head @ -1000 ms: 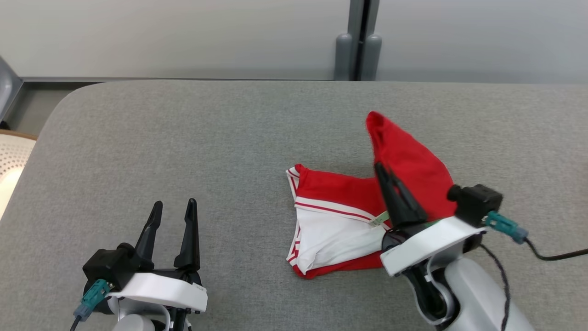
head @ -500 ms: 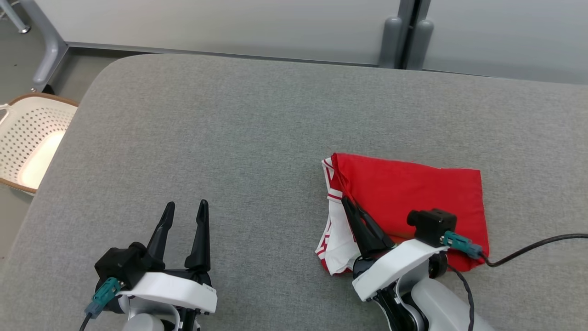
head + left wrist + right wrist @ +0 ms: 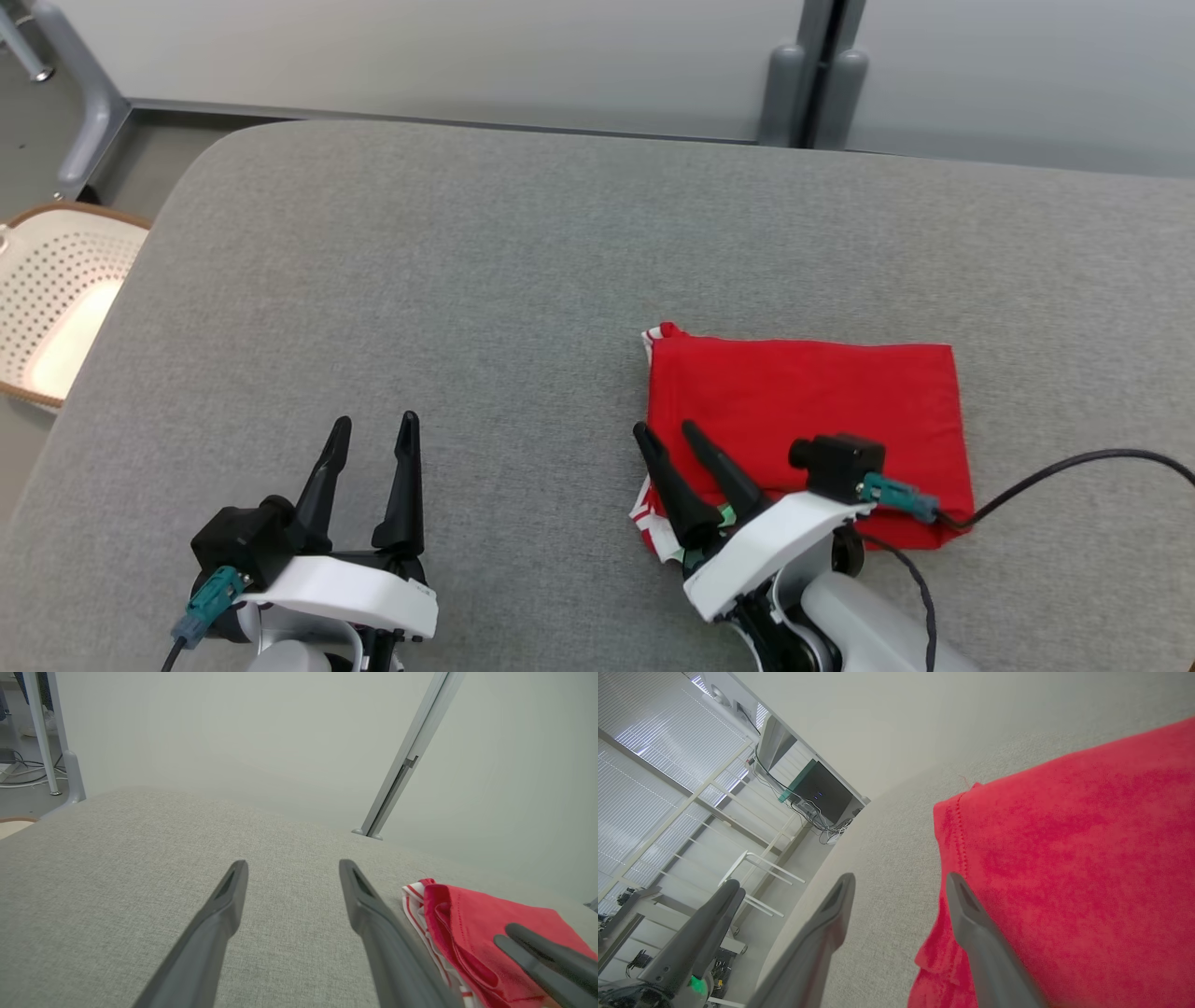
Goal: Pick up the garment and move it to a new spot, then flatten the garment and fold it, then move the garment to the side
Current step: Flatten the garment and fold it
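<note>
One garment [image 3: 803,411] lies on the gray padded table [image 3: 467,308], on the robot's right half and toward the near edge. It is red and folded into a rough rectangle. A white layer with red stripes peeks out at its near left corner and, more thinly, at its far left corner. The left wrist view shows the same garment [image 3: 467,924] with its striped edge turned toward that camera.

There are two grippers, each with two dark fingers. The right gripper [image 3: 665,428] stands at the garment's left edge with its fingers spread apart and nothing between them. In the right wrist view this gripper [image 3: 900,877] has one finger over bare table and the other over the red cloth [image 3: 1064,858]; whether that finger touches the cloth cannot be told. One black cable [image 3: 1055,471] runs from the right wrist off to the right.

The left gripper [image 3: 374,420] sits well apart from the garment over bare table, its fingers also spread wide and empty, as its own wrist view [image 3: 293,864] confirms.

One perforated cream basket [image 3: 56,289] stands beyond the table's left edge.
</note>
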Robot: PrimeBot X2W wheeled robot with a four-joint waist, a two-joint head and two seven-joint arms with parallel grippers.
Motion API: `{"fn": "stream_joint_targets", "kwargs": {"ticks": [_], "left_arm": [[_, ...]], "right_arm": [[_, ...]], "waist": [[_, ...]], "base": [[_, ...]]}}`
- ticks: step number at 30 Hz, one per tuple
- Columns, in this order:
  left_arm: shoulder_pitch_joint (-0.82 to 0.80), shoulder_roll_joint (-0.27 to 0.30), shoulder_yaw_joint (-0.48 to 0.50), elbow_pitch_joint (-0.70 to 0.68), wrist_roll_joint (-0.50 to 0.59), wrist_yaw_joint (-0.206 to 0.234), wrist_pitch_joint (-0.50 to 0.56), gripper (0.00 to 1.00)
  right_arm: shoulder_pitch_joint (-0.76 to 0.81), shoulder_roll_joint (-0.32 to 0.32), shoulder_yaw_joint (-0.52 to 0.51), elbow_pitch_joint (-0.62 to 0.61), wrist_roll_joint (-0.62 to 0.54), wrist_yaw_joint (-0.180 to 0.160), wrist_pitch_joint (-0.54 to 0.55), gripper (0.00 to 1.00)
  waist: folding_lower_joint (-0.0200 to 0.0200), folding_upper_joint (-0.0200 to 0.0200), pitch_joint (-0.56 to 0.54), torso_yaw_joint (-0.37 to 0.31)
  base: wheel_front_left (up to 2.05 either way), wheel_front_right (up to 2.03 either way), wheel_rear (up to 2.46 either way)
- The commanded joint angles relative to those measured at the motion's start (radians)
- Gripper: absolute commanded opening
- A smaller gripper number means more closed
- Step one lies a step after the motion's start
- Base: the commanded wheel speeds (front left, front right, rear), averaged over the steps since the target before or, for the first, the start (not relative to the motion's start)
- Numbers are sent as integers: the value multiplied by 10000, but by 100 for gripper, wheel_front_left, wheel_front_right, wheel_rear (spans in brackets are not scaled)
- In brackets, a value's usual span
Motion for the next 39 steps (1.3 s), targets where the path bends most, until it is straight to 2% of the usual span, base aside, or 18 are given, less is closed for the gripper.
{"fn": "stream_joint_targets", "kwargs": {"ticks": [1,3,9,13,15,19,24,28,33,39], "left_arm": [[1,35,80,-7,69,4,-10,100],[24,35,167,-44,134,-24,-10,100],[70,35,403,-265,363,-96,-10,100],[62,37,407,-305,585,-41,-10,100],[47,34,395,-309,587,-50,-8,100],[93,35,357,-378,638,-75,-10,100],[254,37,401,-435,675,-13,-8,100],[319,35,433,-548,721,-9,-10,100],[449,35,526,-733,796,49,-10,100],[419,35,521,-853,1032,84,-10,100]], "right_arm": [[-208,-49,-83,100,-47,0,-77,100],[-354,-153,-261,172,-132,0,-101,100],[-481,-1157,-1293,-48,-1320,0,-98,100],[-349,-1956,-2098,-177,-2770,0,-91,100],[-263,-2066,-2358,-303,-3176,0,-90,100],[404,-2331,-3628,-1011,-4643,0,-85,100],[1579,-2115,-5192,-2184,-6085,0,-87,100],[2460,-1800,-6069,-3042,-6873,0,-86,100],[3053,-1429,-6534,-3476,-7248,0,-86,100],[3190,-1253,-6584,-3449,-7437,0,-87,100]], "waist": [[0,0,-149,-202],[0,0,-270,-409],[0,0,-559,-1065],[0,0,-699,-1423],[0,0,-724,-1495],[0,0,-841,-1747],[0,0,-918,-1973],[0,0,-905,-2098],[0,0,-845,-2160],[0,0,-808,-2096]], "base": [[0,0,0],[0,0,0],[0,0,0],[0,0,0],[0,0,0],[0,0,0],[0,0,0],[0,0,0],[0,0,0],[0,0,0]]}}
